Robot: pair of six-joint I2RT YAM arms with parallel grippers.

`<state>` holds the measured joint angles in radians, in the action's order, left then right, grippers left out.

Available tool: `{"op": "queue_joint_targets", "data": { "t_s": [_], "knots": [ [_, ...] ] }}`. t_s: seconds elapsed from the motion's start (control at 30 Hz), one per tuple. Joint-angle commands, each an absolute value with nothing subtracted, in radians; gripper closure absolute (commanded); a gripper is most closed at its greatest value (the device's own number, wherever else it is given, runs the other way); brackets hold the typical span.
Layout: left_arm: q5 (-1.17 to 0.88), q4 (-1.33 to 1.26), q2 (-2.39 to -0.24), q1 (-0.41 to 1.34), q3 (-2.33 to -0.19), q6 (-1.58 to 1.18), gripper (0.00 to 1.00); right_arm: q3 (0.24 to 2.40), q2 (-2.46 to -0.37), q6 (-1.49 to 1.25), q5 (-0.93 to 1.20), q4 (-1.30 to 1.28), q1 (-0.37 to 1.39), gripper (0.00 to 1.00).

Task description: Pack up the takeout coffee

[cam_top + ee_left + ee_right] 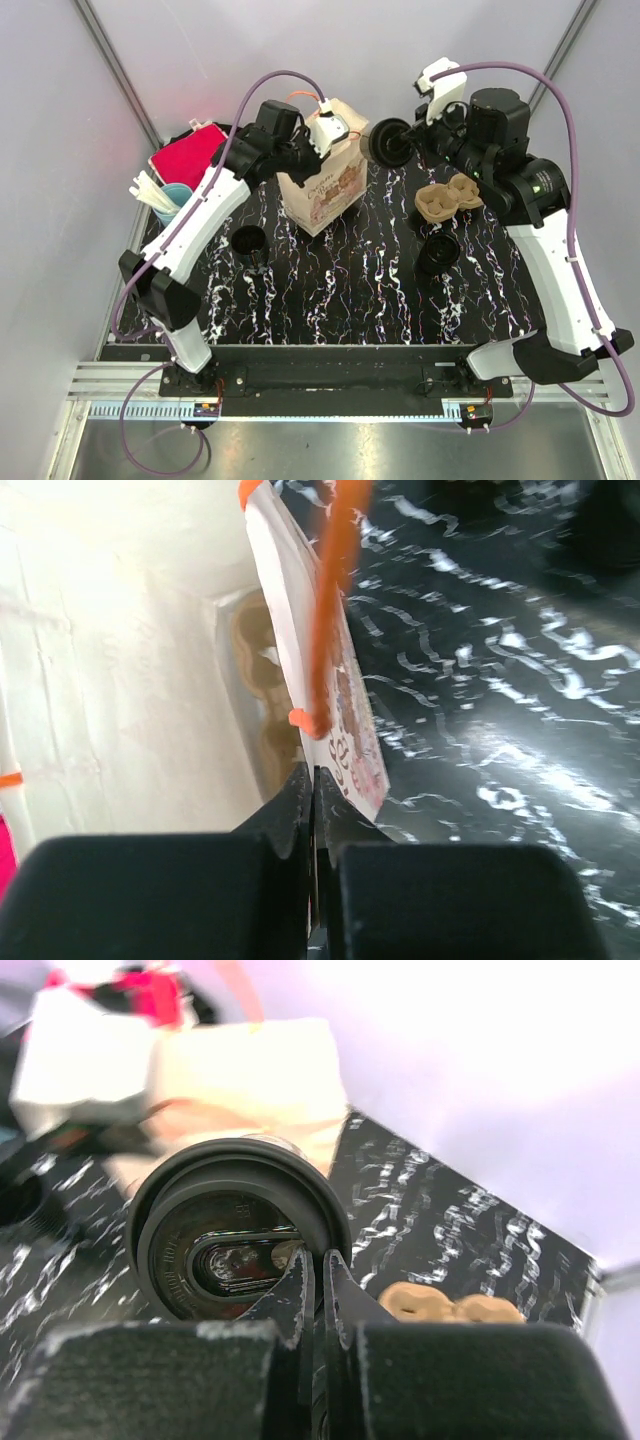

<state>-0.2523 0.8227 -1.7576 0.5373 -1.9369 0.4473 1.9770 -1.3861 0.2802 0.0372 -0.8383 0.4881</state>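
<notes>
The paper bag (325, 180) with printed sides and orange handles stands open at the back middle of the black marbled table (340, 300). My left gripper (318, 135) is shut on the bag's top edge (300, 630), fingertips (312, 780) pinching the paper. A tan cardboard shape (262, 670) shows inside the bag. My right gripper (412, 140) is shut on the rim of a round black coffee lid (240, 1230), held in the air just right of the bag (240, 1070). Whether a cup hangs behind the lid I cannot tell. Two more black cups (249, 240) (438, 253) stand on the table.
A tan cardboard cup carrier (448, 198) lies at the right, under my right arm, also in the right wrist view (450, 1305). Red napkins (185, 157) and a blue cup of white stirrers (170, 200) sit at the far left edge. Grey walls close in behind.
</notes>
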Motion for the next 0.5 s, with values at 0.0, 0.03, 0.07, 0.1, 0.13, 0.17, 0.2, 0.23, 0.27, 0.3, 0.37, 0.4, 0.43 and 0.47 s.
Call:
{"op": "queue_joint_targets", "data": {
  "t_s": [0.0, 0.03, 0.07, 0.1, 0.13, 0.17, 0.2, 0.23, 0.27, 0.3, 0.37, 0.4, 0.43, 0.47],
  "knots": [
    [-0.308, 0.788, -1.671, 0.575, -1.896, 0.368, 1.0, 2.037, -1.385, 0.186, -0.121, -0.749, 0.463, 1.0],
    [-0.308, 0.788, -1.667, 0.592, -1.887, 0.362, 1.0, 2.042, -1.384, 0.173, -0.126, -0.743, 0.45, 1.0],
    [-0.307, 0.788, -1.657, 0.6, -1.869, 0.357, 1.0, 2.043, -1.375, 0.166, -0.12, -0.739, 0.446, 1.0],
    [-0.304, 0.79, -1.654, 0.607, -1.856, 0.35, 1.0, 2.042, -1.37, 0.154, -0.123, -0.735, 0.445, 1.0],
    [-0.302, 0.784, -1.649, 0.621, -1.845, 0.345, 1.0, 2.04, -1.364, 0.146, -0.121, -0.727, 0.44, 1.0],
    [-0.298, 0.782, -1.641, 0.629, -1.833, 0.342, 1.0, 2.033, -1.352, 0.141, -0.12, -0.723, 0.439, 1.0],
    [-0.299, 0.781, -1.64, 0.633, -1.812, 0.336, 1.0, 2.031, -1.348, 0.13, -0.12, -0.721, 0.437, 1.0],
    [-0.301, 0.779, -1.638, 0.647, -1.803, 0.331, 1.0, 2.029, -1.345, 0.127, -0.121, -0.722, 0.439, 1.0],
    [-0.301, 0.779, -1.64, 0.653, -1.796, 0.33, 1.0, 2.025, -1.341, 0.126, -0.123, -0.721, 0.434, 1.0],
    [-0.299, 0.779, -1.64, 0.658, -1.786, 0.322, 1.0, 2.02, -1.339, 0.117, -0.127, -0.721, 0.434, 1.0],
    [-0.305, 0.781, -1.64, 0.673, -1.778, 0.311, 1.0, 2.005, -1.338, 0.106, -0.138, -0.718, 0.43, 1.0],
    [-0.311, 0.778, -1.641, 0.676, -1.772, 0.301, 1.0, 1.997, -1.339, 0.091, -0.141, -0.715, 0.43, 1.0],
    [-0.313, 0.778, -1.641, 0.687, -1.772, 0.295, 1.0, 1.991, -1.338, 0.081, -0.144, -0.715, 0.43, 1.0],
    [-0.313, 0.778, -1.641, 0.693, -1.77, 0.29, 1.0, 1.976, -1.339, 0.072, -0.14, -0.715, 0.428, 1.0]
  ]
}}
